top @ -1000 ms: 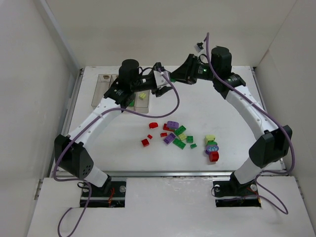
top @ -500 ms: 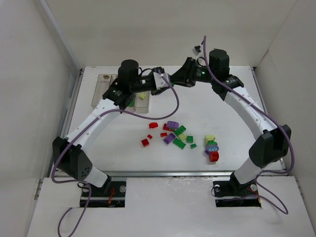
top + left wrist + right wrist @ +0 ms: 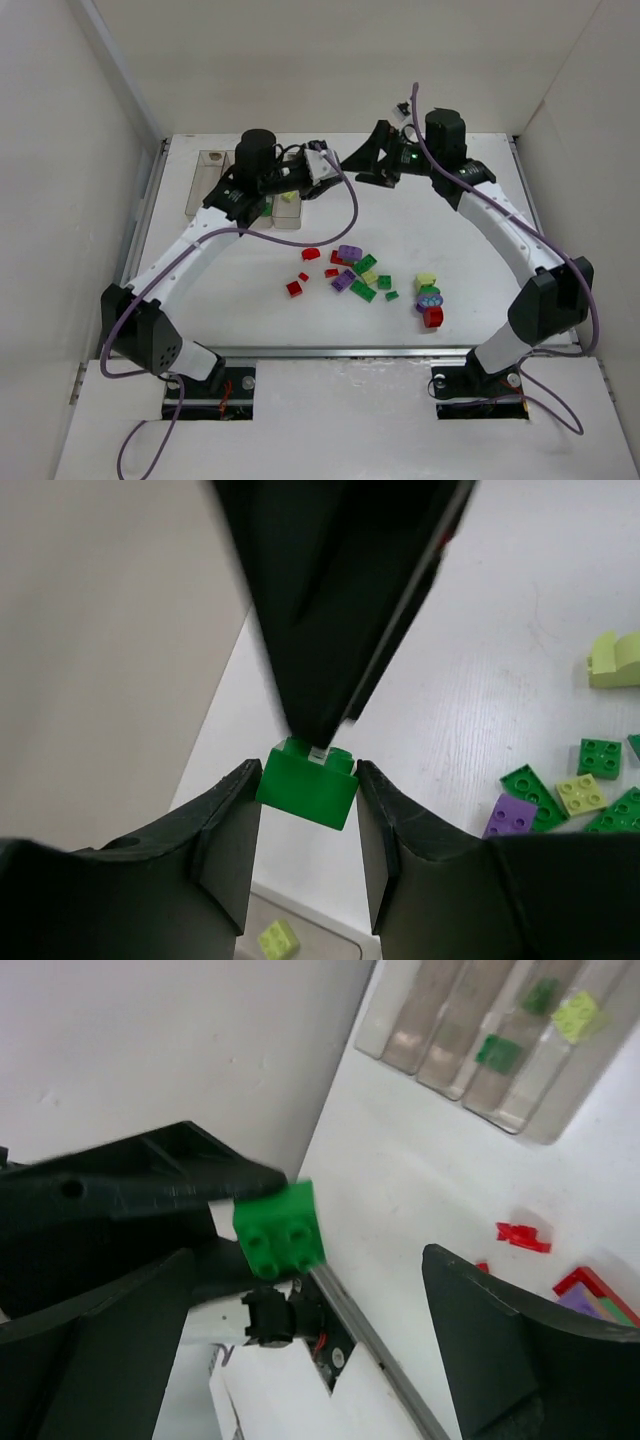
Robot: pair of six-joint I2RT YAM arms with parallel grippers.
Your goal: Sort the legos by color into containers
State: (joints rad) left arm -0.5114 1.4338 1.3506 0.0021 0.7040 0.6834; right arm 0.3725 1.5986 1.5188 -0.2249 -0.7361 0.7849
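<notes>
Left gripper [image 3: 307, 782] clamps a green lego [image 3: 305, 792] at its fingertips in mid-air, facing the wide-open right gripper [image 3: 305, 1260]; so shallow a hold risks the brick slipping short of the containers [image 3: 400, 1050]

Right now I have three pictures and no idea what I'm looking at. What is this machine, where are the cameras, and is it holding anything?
These are two robot arms bolted to a white table, each ending in a two-finger gripper. The wide picture looks down from above and behind them; the other two come from a camera on each wrist, so that arm's own fingers show. Loose legos in red, green, purple and pale yellow lie mid-table, and a row of clear containers at the far left holds a few bricks. The left gripper pinches a green brick by its sides. The right gripper faces it with its jaws wide open, holding nothing.
</notes>
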